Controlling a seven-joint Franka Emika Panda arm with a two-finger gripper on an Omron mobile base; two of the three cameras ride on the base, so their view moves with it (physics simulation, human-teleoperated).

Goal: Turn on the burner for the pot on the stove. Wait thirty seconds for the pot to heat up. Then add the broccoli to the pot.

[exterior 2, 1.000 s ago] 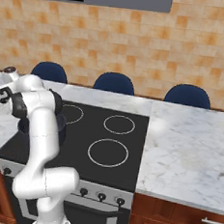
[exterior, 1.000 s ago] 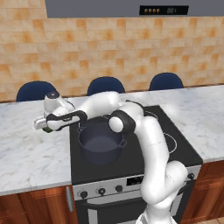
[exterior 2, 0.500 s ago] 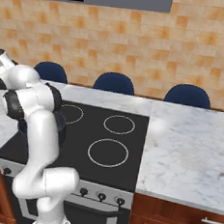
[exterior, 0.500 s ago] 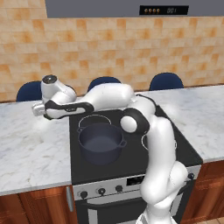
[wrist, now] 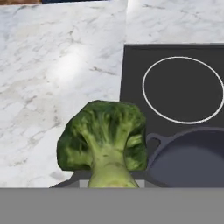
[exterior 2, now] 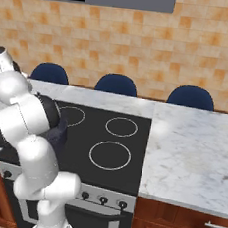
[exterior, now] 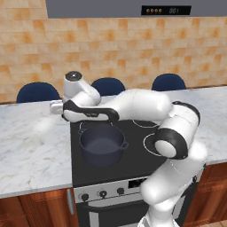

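Note:
In the hand view, the green broccoli (wrist: 103,140) with its pale stalk sits right in front of the camera, with my gripper shut on the stalk. The fingertips are mostly hidden behind it. The hand hovers over the marble counter just left of the stove (wrist: 131,78), and the rim and one handle of the dark pot (wrist: 192,159) lie low on the right. From the left base view, my gripper (exterior: 56,107) hangs above the counter's edge, up and left of the lidless pot (exterior: 103,144) on the front left burner of the stove (exterior: 137,155).
Dark knobs (exterior: 103,193) line the silver front panel. Marble counter (exterior: 31,146) runs left of the cooktop and another stretch (exterior 2: 191,153) lies to its right. Blue chair backs (exterior 2: 116,84) stand behind the counter. My arm covers most of the pot (exterior 2: 60,133) in the right base view.
The hand has risen from low over the left counter and shifted right toward the pot, still holding the broccoli. The pot has not moved.

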